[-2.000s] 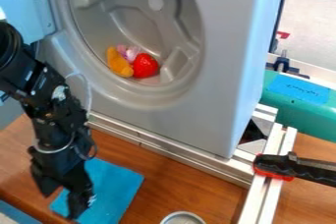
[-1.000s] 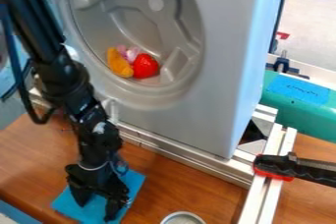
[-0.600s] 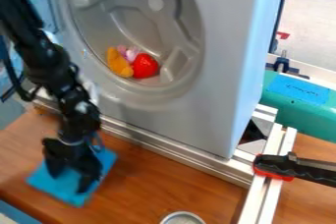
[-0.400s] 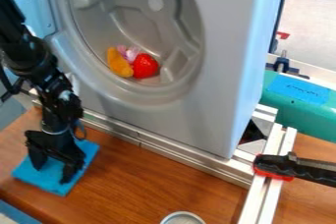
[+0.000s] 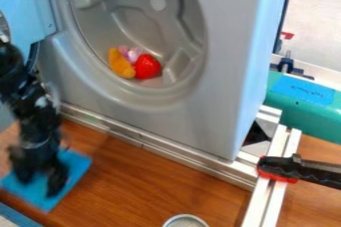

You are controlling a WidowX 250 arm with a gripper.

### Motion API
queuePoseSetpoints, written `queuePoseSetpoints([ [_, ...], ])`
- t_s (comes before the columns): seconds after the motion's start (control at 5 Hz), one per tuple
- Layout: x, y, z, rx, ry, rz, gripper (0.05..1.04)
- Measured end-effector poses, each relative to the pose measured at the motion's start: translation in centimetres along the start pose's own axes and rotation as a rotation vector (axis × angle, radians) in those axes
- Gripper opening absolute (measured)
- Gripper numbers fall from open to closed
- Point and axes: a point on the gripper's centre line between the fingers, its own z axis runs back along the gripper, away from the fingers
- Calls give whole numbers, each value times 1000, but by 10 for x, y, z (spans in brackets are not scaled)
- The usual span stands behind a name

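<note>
In the camera view, the black gripper (image 5: 40, 180) is low on the left. It is open, with its two fingers apart, right at a flat blue cloth (image 5: 75, 164). The cloth lies on the brown wood table (image 5: 160, 186), in front of a big grey washing machine (image 5: 216, 106). I cannot tell how hard the gripper touches the cloth. Inside the round hole sit an orange toy (image 5: 120, 63), a red toy (image 5: 147, 66) and a little pink toy (image 5: 134, 53), all close together. A round tin (image 5: 185, 222) is near the bottom edge. A black and red clamp (image 5: 306, 172) is at the right, on the metal bars (image 5: 271, 198).
</note>
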Motion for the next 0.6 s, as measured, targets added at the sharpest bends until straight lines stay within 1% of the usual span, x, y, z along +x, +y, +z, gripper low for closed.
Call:
queuePoseSetpoints([
  [0.2,-8,-1,39,-23,-93,-20,999],
  [0.4,-25,-3,48,-35,-69,-19,999],
  [0.6,-29,-6,59,-35,-96,-37,999],
])
